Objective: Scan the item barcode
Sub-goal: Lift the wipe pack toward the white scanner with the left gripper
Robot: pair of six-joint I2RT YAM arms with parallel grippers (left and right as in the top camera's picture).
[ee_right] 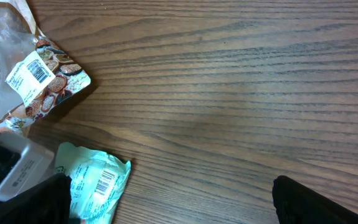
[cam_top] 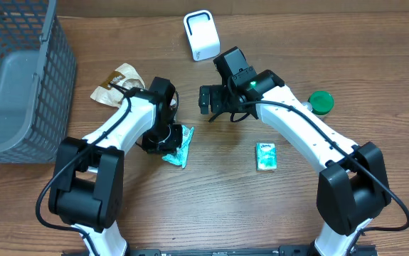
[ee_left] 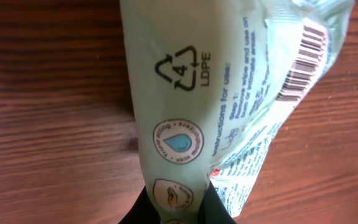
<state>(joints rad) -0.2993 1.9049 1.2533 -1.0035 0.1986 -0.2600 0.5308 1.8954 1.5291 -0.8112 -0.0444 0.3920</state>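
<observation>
A brown wood-grain worktop is seen, with a grey mesh basket at 9 o'clock and a white scanner at 12 o'clock. A pale green wipes pack is found just left of centre, its long axis set roughly from 12 to 6 o'clock. One end is pinched by the left tool, which is clenched on it. In the left wrist view the pack runs away from the fingers toward 1 o'clock, with its barcode at the far corner. "LDPE", a recycling triangle with "4" and "Instructions for use" are printed on it. The right tool is spread wide and empty, at 1 o'clock from the pack, not touching it.
</observation>
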